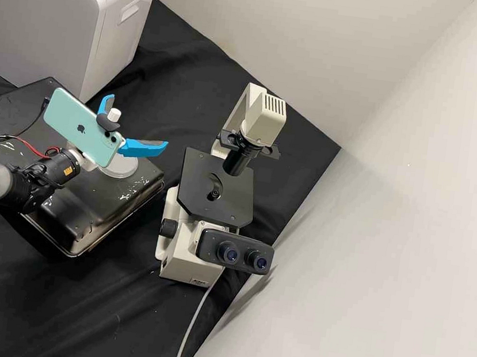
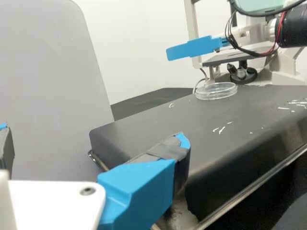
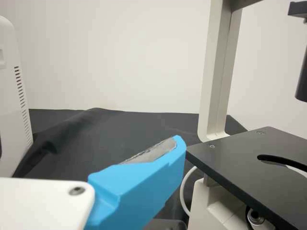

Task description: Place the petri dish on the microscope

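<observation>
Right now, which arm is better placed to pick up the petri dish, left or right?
Right, I would say. The right tool, open, hangs above the petri dish, beside the microscope. The left tool, also open, sits at the opposite edge of the tray.

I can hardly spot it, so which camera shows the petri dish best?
The left wrist view: the petri dish lies whole and unobstructed on the dark tray. In the high view just its rim peeks from under the right tool. The right wrist view faces the microscope stage.
</observation>
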`<state>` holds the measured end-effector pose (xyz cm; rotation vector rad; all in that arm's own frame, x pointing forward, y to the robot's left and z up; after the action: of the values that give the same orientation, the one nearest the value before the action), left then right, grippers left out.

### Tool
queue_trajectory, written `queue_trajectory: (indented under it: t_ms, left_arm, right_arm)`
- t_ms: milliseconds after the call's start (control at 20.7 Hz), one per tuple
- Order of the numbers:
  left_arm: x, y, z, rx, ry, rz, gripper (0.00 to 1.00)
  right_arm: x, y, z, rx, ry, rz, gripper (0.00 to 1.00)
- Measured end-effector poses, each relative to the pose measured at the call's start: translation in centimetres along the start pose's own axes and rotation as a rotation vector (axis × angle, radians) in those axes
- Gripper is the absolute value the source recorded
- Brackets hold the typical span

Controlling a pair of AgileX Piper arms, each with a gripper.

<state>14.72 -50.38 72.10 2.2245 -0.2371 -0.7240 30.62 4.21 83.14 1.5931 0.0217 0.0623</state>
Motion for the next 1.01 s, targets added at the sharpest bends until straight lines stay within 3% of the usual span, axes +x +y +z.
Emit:
queue_trajectory:
  t_ms: [483, 772, 1014]
  left_arm:
    - [-0.1, -0.06, 0.0, 0.0, 0.0, -0.003, 1.0]
    - [-0.1, -0.06, 0.0, 0.0, 0.0, -0.003, 1.0]
    - [-0.1, -0.1, 0.0, 0.0, 0.0, -0.005, 1.0]
  right_arm:
    - [0.0, 0.0, 0.0, 0.0, 0.003, 0.003, 1.0]
    - [-1.5, 0.2, 1.3, 0.004, -0.02, 0.029, 1.0]
    - [-2.7, 0.4, 2.0, -0.01, -0.013, 0.048, 1.0]
